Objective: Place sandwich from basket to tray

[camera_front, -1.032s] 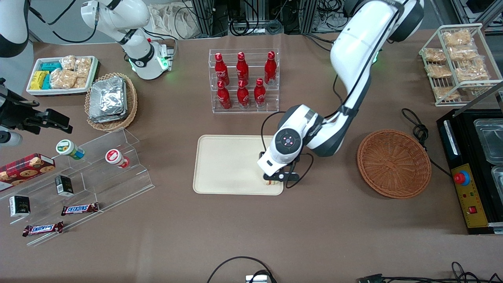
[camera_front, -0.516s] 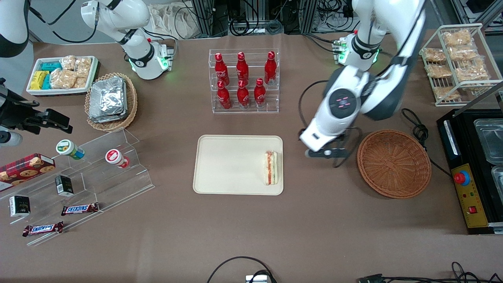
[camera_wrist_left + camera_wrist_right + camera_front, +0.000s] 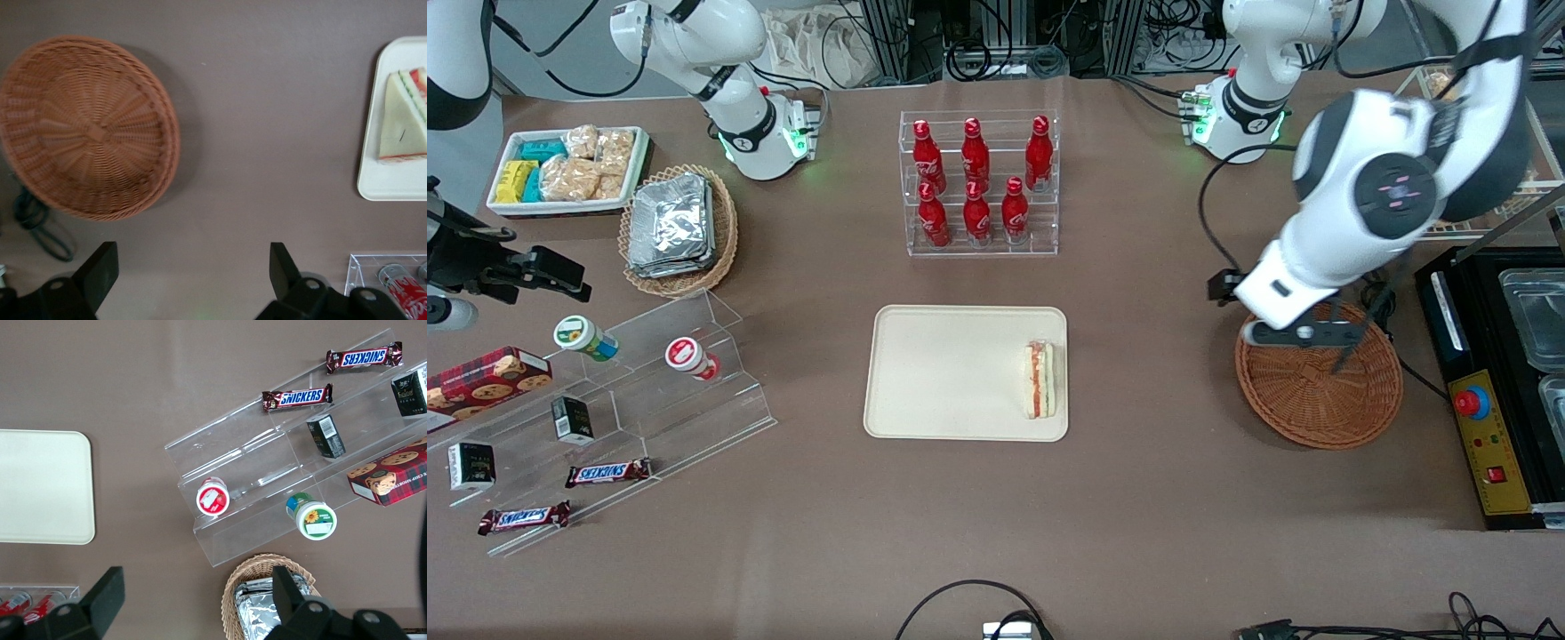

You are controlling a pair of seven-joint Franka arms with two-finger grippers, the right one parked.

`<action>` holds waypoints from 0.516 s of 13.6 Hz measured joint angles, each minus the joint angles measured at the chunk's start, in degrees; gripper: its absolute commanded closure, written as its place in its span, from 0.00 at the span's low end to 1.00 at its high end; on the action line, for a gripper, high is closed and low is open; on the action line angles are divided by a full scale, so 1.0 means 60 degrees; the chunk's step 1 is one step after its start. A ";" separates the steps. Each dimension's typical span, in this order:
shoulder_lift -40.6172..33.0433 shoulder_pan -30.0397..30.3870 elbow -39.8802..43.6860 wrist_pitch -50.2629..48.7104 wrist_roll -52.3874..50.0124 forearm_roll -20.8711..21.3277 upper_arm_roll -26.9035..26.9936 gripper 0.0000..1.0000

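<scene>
The sandwich (image 3: 1039, 380) lies lengthwise along the tray (image 3: 943, 373) edge nearest the basket (image 3: 1319, 391); the end effector (image 3: 193, 270), fingers apart, probably empty, hangs above that basket's rim.

Sandwich (image 3: 1040, 380) on tray (image 3: 943, 373); tool (image 3: 193, 267) open above basket (image 3: 1319, 391).

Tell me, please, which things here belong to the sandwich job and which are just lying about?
Job:
- sandwich, lying on the tray
- basket, empty
- gripper, jaws open, above the basket's rim

Lying about:
- cola bottles in a clear rack
- foil packs in a tan basket
- Snickers bars on the acrylic stand
</scene>
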 measured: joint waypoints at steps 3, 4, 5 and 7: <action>0.0007 0.0573 0.0776 -0.0785 0.0036 0.0000 0.0017 0.00; 0.0017 0.0858 0.0865 -0.0848 0.0038 -0.0001 0.0022 0.00; 0.0029 0.1190 0.0917 -0.0871 0.0067 -0.0004 0.0028 0.00; 0.0074 0.1723 0.1136 -0.1068 0.0150 -0.0121 0.0039 0.00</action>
